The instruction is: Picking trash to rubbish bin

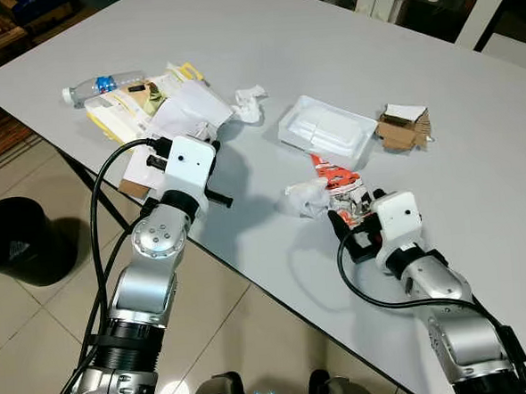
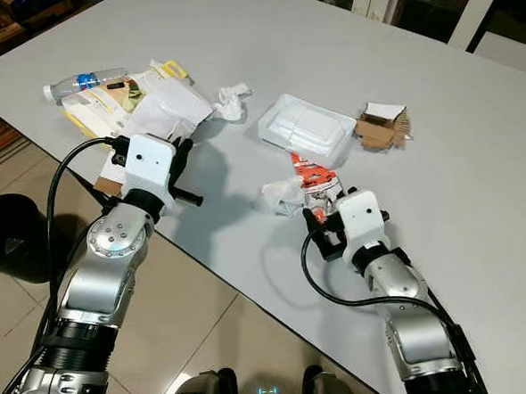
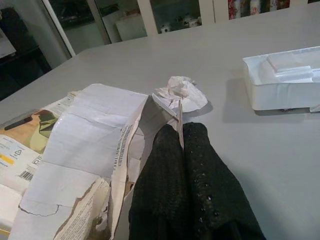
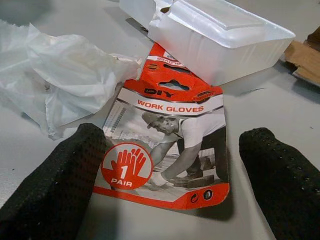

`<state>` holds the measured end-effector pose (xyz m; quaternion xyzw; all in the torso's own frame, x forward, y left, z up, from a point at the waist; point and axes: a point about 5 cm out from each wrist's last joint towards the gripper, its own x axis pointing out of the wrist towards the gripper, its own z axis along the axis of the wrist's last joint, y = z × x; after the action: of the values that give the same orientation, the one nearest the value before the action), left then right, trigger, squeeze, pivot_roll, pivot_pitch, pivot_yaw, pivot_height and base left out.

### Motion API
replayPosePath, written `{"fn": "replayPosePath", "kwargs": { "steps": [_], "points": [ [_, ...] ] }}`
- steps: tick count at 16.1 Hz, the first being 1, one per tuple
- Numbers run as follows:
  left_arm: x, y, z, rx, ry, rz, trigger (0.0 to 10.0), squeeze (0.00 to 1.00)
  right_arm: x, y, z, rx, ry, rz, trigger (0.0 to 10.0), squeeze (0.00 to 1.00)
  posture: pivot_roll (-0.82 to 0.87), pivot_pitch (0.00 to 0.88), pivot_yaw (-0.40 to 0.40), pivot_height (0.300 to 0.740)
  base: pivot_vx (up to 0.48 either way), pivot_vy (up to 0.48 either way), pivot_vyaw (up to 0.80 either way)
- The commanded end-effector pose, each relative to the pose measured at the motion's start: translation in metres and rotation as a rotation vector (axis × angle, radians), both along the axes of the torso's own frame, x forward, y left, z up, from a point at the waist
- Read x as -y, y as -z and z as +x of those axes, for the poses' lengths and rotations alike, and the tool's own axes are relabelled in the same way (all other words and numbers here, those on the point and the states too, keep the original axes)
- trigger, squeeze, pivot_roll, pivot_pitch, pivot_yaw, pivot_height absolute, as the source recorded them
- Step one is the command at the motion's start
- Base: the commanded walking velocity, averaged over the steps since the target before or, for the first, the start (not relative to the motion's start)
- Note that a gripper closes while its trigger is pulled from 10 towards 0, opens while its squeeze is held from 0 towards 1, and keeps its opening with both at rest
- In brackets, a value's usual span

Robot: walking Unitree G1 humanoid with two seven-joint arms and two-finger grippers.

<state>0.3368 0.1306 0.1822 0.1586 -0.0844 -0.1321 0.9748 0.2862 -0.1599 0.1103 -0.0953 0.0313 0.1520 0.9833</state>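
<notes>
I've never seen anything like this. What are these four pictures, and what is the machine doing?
A humanoid robot stands at a grey table. Two pictures come from its head, looking down at both arms; two come from wrist cameras looking along the black fingers. The left gripper is shut on a torn white paper box. The right gripper is open around an orange glove packet, beside a crumpled plastic bag. Also on the table: a white plastic tray, torn cardboard, a water bottle. A black bin stands on the floor.
</notes>
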Motion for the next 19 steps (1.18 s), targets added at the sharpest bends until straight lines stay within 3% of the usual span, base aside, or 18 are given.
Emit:
{"fn": "replayPosePath", "kwargs": {
  "steps": [1, 3, 5, 6, 19],
  "points": [
    [0.0019, 0.0072, -0.0012, -0.045, 0.016, -0.005, 0.0, 0.0, 0.0026, 0.0215, -0.0067, -0.118, -0.002, 0.017, 10.0, 0.0, 0.26, 0.226, -0.008, 0.74, 0.0, 0.0, 0.0],
    [0.003, 0.0078, -0.0018, -0.052, 0.02, -0.01, 0.0, 0.0, -0.0021, 0.0273, -0.0085, -0.157, -0.027, 0.049, 10.0, 0.0, 0.25, 0.227, -0.007, 0.74, 0.0, 0.0, 0.0],
    [0.0037, 0.0083, -0.002, -0.056, 0.022, -0.014, 0.0, 0.0, -0.004, 0.0287, -0.008, -0.166, -0.029, 0.07, 3.8, 0.0, 0.25, 0.227, -0.007, 0.74, 0.0, 0.0, 0.0],
    [0.0039, 0.0083, -0.002, -0.056, 0.023, -0.014, 0.0, 0.0, -0.0041, 0.0287, -0.0078, -0.167, -0.029, 0.078, 0.0, 0.0, 0.25, 0.227, -0.007, 0.74, 0.0, 0.0, 0.0],
    [0.007, 0.0094, -0.0019, -0.065, 0.036, -0.022, 0.0, 0.0, 0.0001, 0.0303, -0.0089, -0.163, -0.011, 0.093, 0.0, 0.0, 0.25, 0.227, -0.002, 0.74, 0.0, 0.0, 0.0]
  ]
}}
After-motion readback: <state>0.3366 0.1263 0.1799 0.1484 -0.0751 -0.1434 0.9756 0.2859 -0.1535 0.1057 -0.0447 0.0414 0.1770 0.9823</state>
